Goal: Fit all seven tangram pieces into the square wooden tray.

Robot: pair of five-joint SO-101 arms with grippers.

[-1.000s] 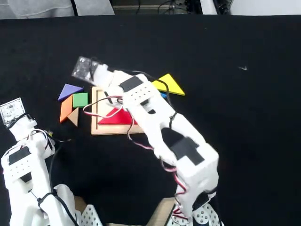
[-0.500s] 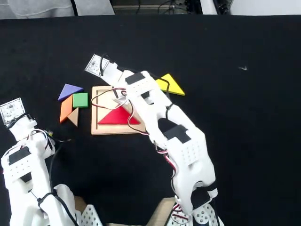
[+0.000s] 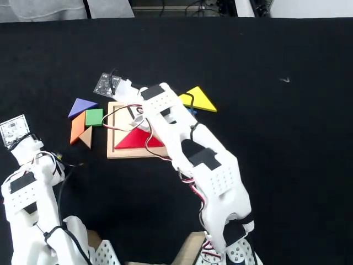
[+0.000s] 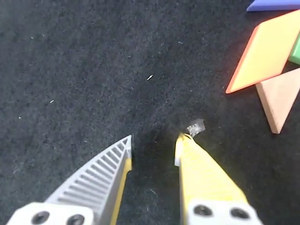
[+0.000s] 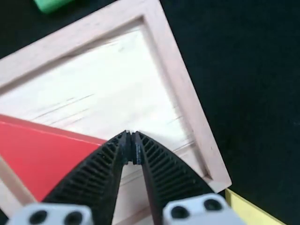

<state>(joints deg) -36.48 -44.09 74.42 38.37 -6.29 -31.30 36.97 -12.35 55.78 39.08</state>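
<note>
- Left arm (image 3: 27, 187): stands at 8 o'clock from the wooden tray (image 3: 110, 132), well apart from it.
- Left gripper (image 4: 153, 140): jaws a narrow gap apart with nothing between them, over bare black cloth (image 4: 93, 70).
- Purple triangle (image 3: 81, 106): flat on the cloth at 10 o'clock from the tray.
- Orange parallelogram (image 3: 77, 127): at 9 o'clock from the tray, just beside the purple triangle.
- Tan triangle (image 3: 86, 136): touching the orange parallelogram at its 5 o'clock side.
- Green square (image 3: 94, 117): between the orange parallelogram and the tray's rim, at the tray's 9 to 10 o'clock.
- Wooden tray: square and flat on the cloth; its 12 o'clock half shows bare floor.
- Red triangle (image 3: 132, 141): lies inside the tray, long edge along the 6 o'clock rim, apex toward the centre.
- Right gripper (image 5: 131, 140): jaws pressed tip to tip and holding nothing, above the bare tray floor just beside the red triangle's edge.
- Right arm (image 3: 212, 174): stretches from 5 o'clock across the tray.
- Blue piece (image 3: 191, 112): at 2 o'clock from the tray, mostly hidden by the right arm.
- Yellow triangle (image 3: 199, 99): on the cloth at 2 o'clock, outside the tray.
</note>
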